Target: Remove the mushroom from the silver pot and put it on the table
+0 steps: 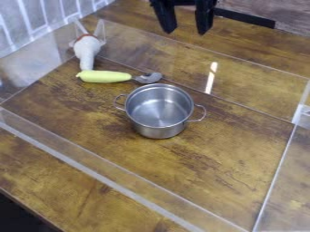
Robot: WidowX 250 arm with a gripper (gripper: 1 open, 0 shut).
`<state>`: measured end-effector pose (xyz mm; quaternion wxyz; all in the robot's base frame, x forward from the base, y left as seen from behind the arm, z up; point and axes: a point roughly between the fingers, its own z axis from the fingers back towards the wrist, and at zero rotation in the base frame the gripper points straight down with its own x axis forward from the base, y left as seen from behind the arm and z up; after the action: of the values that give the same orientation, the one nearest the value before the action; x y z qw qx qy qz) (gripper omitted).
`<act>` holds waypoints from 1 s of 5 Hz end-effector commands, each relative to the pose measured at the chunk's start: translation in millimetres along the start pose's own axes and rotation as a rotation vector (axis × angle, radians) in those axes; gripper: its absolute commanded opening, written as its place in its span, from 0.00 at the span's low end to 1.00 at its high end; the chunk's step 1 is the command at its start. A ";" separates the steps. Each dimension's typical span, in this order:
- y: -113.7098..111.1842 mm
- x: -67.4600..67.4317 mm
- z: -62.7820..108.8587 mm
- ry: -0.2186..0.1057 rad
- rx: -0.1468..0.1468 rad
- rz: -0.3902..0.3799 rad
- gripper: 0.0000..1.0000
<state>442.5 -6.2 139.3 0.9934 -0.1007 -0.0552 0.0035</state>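
Note:
The silver pot [159,110] stands mid-table with its two loop handles showing, and I see only bare steel inside it. A pale mushroom-shaped object [85,50] with a brownish top lies on the table [230,163] at the far left, beside the acrylic panel. My gripper [183,20] hangs at the top edge of the view, well behind the pot. Its two dark fingers [162,18] are spread open with nothing between them, and its upper part is cut off by the frame.
A yellow corn-like piece [104,76] lies left of the pot, with a small grey utensil [148,78] next to it. Clear acrylic panels [281,168] edge the work area at front, left and right.

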 end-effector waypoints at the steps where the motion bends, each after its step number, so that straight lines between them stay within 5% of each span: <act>1: -9.8 4.4 19.0 -0.043 -0.005 -0.036 1.00; 5: 10.4 7.4 27.1 0.028 0.006 -0.058 1.00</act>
<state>448.4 1.2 136.9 0.9943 -0.1026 -0.0083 -0.0292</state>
